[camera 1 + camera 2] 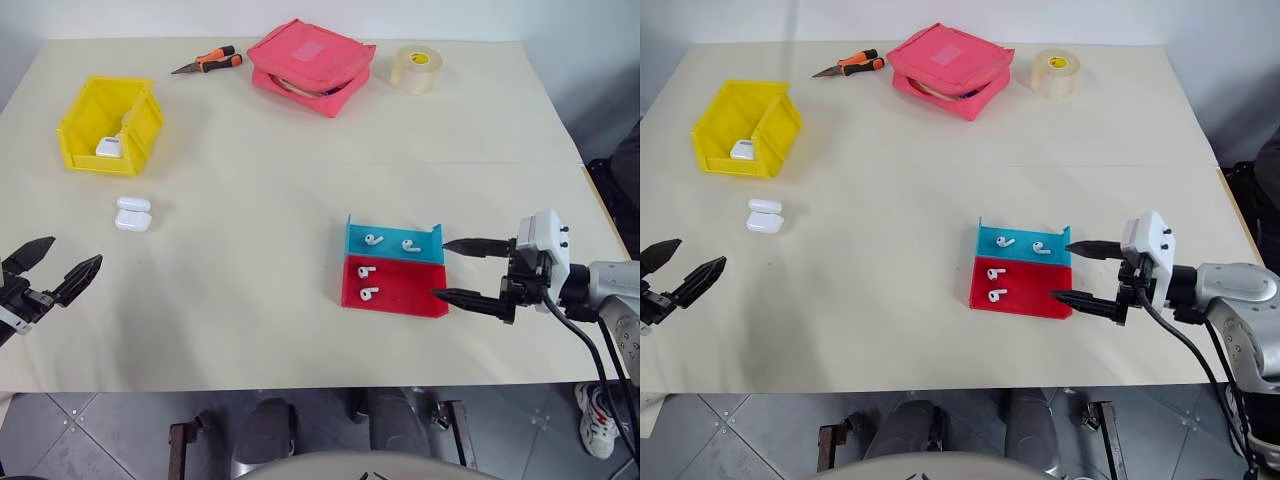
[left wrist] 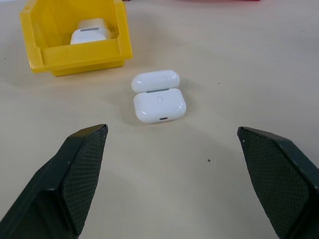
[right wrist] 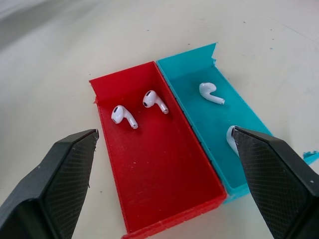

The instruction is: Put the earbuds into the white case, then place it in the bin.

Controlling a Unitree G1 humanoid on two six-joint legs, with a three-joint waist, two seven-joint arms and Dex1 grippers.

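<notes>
White earbuds [image 3: 124,115] just ahead of gaping right pincer [image 1: 455,270] | left pincer [image 1: 52,266] gaping

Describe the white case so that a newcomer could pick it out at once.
Find the yellow bin at the table's left. Just in front of it, on the bare tabletop, lies the white case, lid open. The similar white item lies inside the bin instead.

White case [image 2: 158,95] open beside bin [image 2: 75,55]

Left gripper [image 1: 50,268]: low at the left edge, fingers spread wide, nothing between them. Right gripper [image 1: 455,270]: at the right, pointing leftward, fingers likewise parted, empty.
</notes>
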